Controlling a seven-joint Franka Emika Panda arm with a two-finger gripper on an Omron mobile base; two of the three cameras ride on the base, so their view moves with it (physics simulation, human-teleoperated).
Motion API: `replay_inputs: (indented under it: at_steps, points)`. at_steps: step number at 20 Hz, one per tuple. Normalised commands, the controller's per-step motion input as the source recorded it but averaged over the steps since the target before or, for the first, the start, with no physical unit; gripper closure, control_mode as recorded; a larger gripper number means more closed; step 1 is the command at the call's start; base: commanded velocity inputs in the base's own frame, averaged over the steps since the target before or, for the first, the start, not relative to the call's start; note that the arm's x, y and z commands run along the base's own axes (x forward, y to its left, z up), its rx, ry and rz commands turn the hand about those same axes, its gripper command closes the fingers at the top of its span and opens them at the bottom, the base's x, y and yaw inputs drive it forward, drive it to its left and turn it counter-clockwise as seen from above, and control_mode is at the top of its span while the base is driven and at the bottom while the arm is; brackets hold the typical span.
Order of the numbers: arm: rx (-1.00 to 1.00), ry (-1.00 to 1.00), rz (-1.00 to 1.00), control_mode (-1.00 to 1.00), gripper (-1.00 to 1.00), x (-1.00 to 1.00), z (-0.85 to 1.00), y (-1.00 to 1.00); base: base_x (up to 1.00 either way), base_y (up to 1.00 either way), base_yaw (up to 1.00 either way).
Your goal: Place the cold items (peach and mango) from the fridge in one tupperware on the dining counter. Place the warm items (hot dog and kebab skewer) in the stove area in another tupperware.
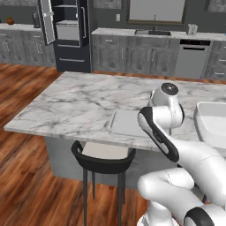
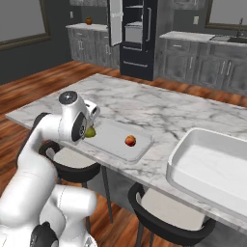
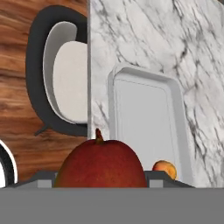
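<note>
My gripper [image 2: 89, 129] is shut on the mango [image 2: 90, 132], a red and green fruit, and holds it above the near left end of the flat grey tupperware [image 2: 112, 126] on the marble dining counter [image 2: 144, 106]. In the hand view the mango [image 3: 101, 162] sits large between the finger tips, with the tupperware [image 3: 140, 109] beyond it. The small orange peach [image 2: 130, 141] lies inside that tupperware, and the hand view shows the peach [image 3: 165, 169] at its near end. In the left base view my arm hides part of the tupperware [image 1: 123, 123].
A second, deeper white tupperware [image 2: 212, 166] stands on the counter's right end [image 1: 212, 121]. Black stools [image 1: 102, 159] [image 2: 161, 217] are tucked under the near edge. The fridge [image 1: 66, 31] stands at the back wall with its door open.
</note>
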Motion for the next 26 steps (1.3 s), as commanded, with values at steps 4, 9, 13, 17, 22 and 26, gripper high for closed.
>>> replay_inputs:
  at_steps: [4, 9, 13, 17, 22, 26]
  points:
    - [0.00, 0.09, 0.12, -1.00, 1.00, 0.82, -0.49, -0.07, 0.00, 0.00, 0.00]
    - [0.00, 0.09, 0.13, -1.00, 1.00, 0.90, -0.28, -0.02, 0.00, 0.00, 0.00]
    - [0.00, 0.09, 0.13, -1.00, 1.00, 0.92, -0.44, 0.00, 0.00, 0.00, 0.00]
    - [0.00, 0.08, 0.12, -1.00, 1.00, 0.86, -0.48, -0.03, 0.00, 0.00, 0.00]
    - [0.00, 0.05, 0.13, -1.00, 1.00, 0.83, -0.53, -0.02, 0.00, 0.00, 0.00]
    - [0.00, 0.00, 0.12, -1.00, 1.00, 0.73, -0.58, 0.00, 0.00, 0.00, 0.00]
